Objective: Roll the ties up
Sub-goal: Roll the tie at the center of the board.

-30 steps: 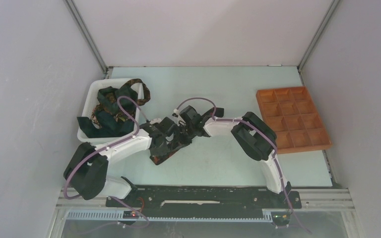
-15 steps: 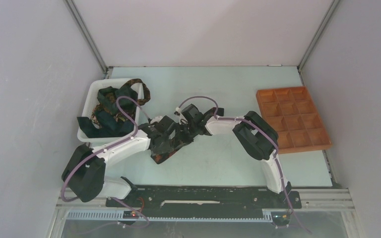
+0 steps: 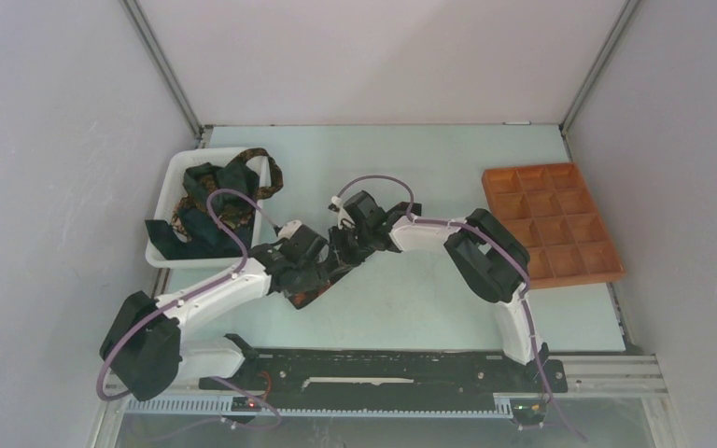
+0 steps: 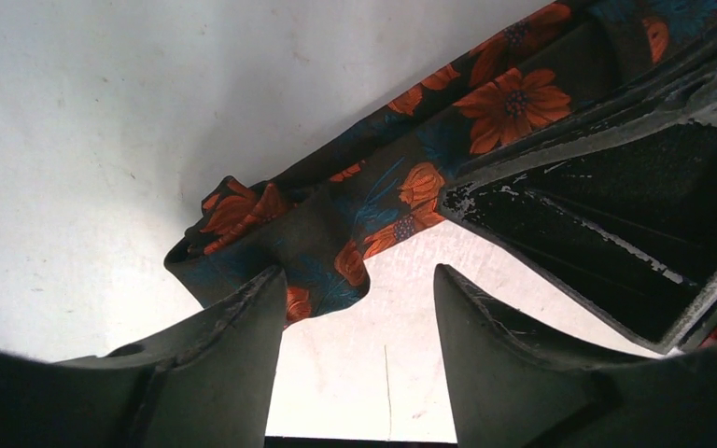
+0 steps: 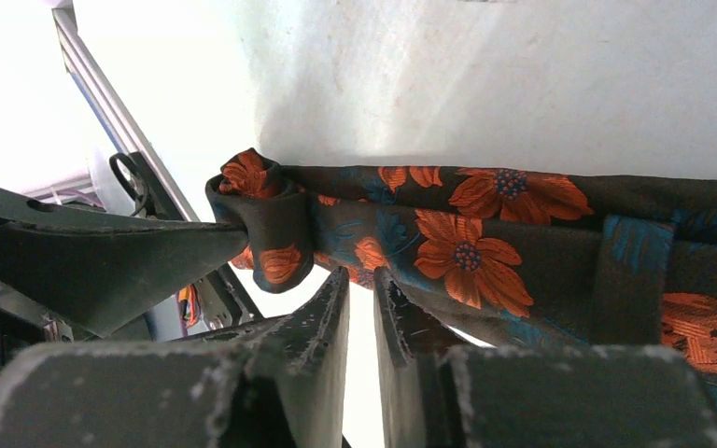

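Note:
A dark tie with orange flowers lies on the table between my two grippers. Its curled end rests against my left gripper's left fingertip. The left gripper is open, with bare table between its fingers. My right gripper has its jaws a narrow slit apart, light showing through, and the tie lies across just past their tips. In the top view the left gripper and right gripper meet over the tie. More ties are heaped in the white bin.
The white bin stands at the left, behind my left arm. An orange-brown compartment tray lies at the right edge of the table. Grey walls close in the left, back and right sides.
My left gripper has opened and let go of the tie's curled end, and the left elbow has swung out to the left. The right jaws have parted slightly.

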Action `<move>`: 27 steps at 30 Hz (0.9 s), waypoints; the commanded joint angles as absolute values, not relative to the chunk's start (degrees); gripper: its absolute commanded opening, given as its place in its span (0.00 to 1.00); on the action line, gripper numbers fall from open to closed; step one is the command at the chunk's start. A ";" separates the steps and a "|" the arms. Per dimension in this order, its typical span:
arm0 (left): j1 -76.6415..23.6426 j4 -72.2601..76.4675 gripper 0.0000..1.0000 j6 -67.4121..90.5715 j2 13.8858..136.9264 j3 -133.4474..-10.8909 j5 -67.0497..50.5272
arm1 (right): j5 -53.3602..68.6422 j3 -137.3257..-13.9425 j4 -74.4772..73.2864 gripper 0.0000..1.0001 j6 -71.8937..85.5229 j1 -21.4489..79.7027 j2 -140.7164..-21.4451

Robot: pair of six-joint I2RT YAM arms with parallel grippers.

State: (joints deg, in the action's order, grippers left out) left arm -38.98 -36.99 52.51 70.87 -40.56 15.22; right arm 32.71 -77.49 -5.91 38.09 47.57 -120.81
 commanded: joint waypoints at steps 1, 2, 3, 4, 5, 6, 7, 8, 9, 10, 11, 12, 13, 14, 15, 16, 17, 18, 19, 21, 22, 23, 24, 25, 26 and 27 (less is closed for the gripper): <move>-39.41 -35.71 0.68 53.44 66.93 -39.35 15.94 | 33.44 -77.46 -4.32 0.23 36.46 48.26 -116.92; -39.39 -35.75 0.69 53.37 66.41 -39.23 16.08 | 33.48 -77.50 -4.11 0.24 36.47 48.48 -116.73; -39.43 -35.73 0.69 53.35 65.87 -39.13 16.20 | 33.62 -77.47 -3.85 0.26 36.38 48.52 -116.61; -39.45 -35.72 0.69 53.28 65.45 -39.01 16.30 | 33.70 -77.47 -3.68 0.27 36.37 48.64 -116.56; -39.42 -35.75 0.69 53.26 65.09 -38.95 16.36 | 33.79 -77.49 -3.50 0.29 36.39 48.75 -116.56; -39.46 -35.76 0.69 53.20 64.73 -38.83 16.46 | 33.94 -77.50 -3.33 0.30 36.39 48.85 -116.50; -39.46 -35.73 0.69 53.18 64.47 -38.80 16.44 | 34.05 -77.44 -3.14 0.31 36.39 48.91 -116.50; -39.46 -35.70 0.70 53.17 64.13 -38.72 16.44 | 34.16 -77.43 -2.97 0.33 36.39 48.99 -116.46; -39.46 -35.70 0.70 53.17 63.87 -38.61 16.58 | 34.30 -77.44 -2.84 0.34 36.30 49.08 -116.46; -39.44 -35.69 0.70 53.17 63.49 -38.51 16.58 | 34.43 -77.44 -2.70 0.35 36.30 49.19 -116.43; -39.42 -35.75 0.70 53.17 63.20 -38.42 16.55 | 34.64 -77.48 -2.52 0.35 36.30 49.29 -116.38; -39.44 -35.76 0.70 53.17 62.76 -38.33 16.57 | 34.70 -77.46 -2.42 0.36 36.30 49.36 -116.37; -39.46 -35.74 0.70 53.15 62.37 -38.24 16.61 | 34.71 -77.44 -2.31 0.36 36.25 49.47 -116.37; -39.46 -35.69 0.71 53.17 61.99 -38.17 16.57 | 34.78 -77.45 -2.21 0.36 36.17 49.54 -116.37; -39.46 -35.72 0.71 53.10 61.63 -38.10 16.53 | 34.80 -77.43 -2.13 0.37 36.16 49.60 -116.37; -39.46 -35.69 0.71 53.09 61.25 -37.95 16.57 | 34.88 -77.43 -2.01 0.37 36.17 49.66 -116.37; -39.46 -35.77 0.71 53.09 60.92 -37.94 16.62 | 34.94 -77.43 -1.90 0.38 36.13 49.67 -116.37; -39.46 -35.85 0.72 53.09 60.58 -37.97 16.66 | 35.04 -77.45 -1.79 0.38 36.07 49.68 -116.45; -39.42 -36.06 0.72 53.01 60.25 -38.09 16.62 | 35.17 -77.47 -1.64 0.39 36.12 49.82 -116.45; -39.42 -36.44 0.73 53.00 59.62 -38.31 16.81 | 35.31 -77.45 -1.31 0.39 36.12 49.87 -116.46; -39.41 -36.71 0.73 53.00 59.33 -38.38 16.86 | 35.35 -77.48 -1.27 0.40 36.06 49.99 -116.39; -39.42 -37.03 0.73 52.85 58.91 -38.61 17.02 | 35.41 -77.49 -1.09 0.40 36.04 50.04 -116.33; -39.46 -37.55 0.73 52.83 58.41 -38.85 17.06 | 35.48 -77.51 -1.02 0.41 35.91 50.17 -116.18; -39.42 -38.06 0.74 52.75 57.93 -39.10 17.38 | 35.57 -77.46 -0.84 0.41 35.94 50.22 -116.10; -39.45 -38.84 0.74 52.61 57.29 -39.33 17.55 | 35.64 -77.48 -0.69 0.41 35.95 50.33 -115.88; -39.46 -39.63 0.74 52.52 56.67 -39.55 17.86 | 35.68 -77.47 -0.57 0.41 35.95 50.30 -115.66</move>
